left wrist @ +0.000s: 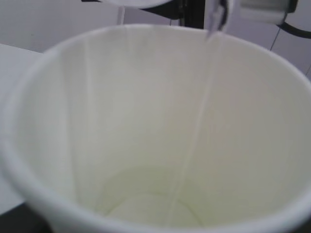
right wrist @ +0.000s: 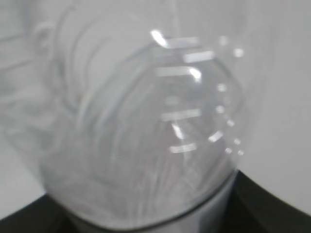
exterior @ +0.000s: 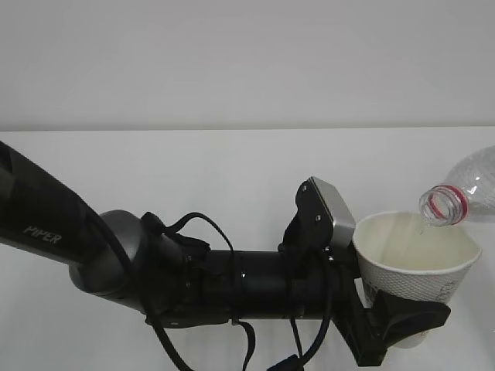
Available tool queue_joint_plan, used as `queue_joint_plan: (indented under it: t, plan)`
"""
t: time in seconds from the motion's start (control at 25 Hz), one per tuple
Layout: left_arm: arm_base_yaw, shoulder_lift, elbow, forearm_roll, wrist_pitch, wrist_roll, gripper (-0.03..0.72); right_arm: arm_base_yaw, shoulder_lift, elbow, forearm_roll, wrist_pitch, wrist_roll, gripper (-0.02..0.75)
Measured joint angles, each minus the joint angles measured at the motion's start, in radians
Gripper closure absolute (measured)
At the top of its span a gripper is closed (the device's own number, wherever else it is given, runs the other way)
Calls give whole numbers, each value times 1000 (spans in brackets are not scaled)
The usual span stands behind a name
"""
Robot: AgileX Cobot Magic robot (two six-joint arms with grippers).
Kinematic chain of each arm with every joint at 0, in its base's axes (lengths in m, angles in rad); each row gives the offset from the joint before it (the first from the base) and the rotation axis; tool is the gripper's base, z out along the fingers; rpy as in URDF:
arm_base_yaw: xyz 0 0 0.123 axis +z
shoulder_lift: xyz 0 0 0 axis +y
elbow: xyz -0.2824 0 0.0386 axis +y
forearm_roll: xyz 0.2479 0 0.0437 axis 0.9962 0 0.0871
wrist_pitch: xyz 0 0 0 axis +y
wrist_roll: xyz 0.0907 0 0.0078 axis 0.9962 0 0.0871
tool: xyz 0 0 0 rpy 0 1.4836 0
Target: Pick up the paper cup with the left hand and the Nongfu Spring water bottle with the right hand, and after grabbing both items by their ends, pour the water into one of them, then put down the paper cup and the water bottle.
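My left gripper (exterior: 402,318) is shut on the lower part of the white paper cup (exterior: 418,267), holding it upright at the lower right of the exterior view. The Nongfu Spring water bottle (exterior: 464,189) is tipped, its open mouth with the red neck ring just above the cup's far rim. In the left wrist view a thin stream of water (left wrist: 200,116) runs down inside the paper cup (left wrist: 73,121) to a shallow pool at the bottom. The bottle's clear base (right wrist: 146,136) fills the right wrist view, with my right gripper's dark fingers (right wrist: 274,208) shut on it. The label is out of view.
The left arm (exterior: 69,232), marked PIPER, stretches from the left edge with looping cables (exterior: 193,224) and a grey box (exterior: 334,209) at the wrist. A white tabletop (exterior: 193,170) lies under everything, with a pale wall behind.
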Motion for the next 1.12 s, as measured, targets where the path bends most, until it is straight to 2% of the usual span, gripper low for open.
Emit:
queue_joint_plan:
  t: [1.12]
  plan:
    - [0,0,0,0,0,0,143,0,0,-4,0,-8,-6,289]
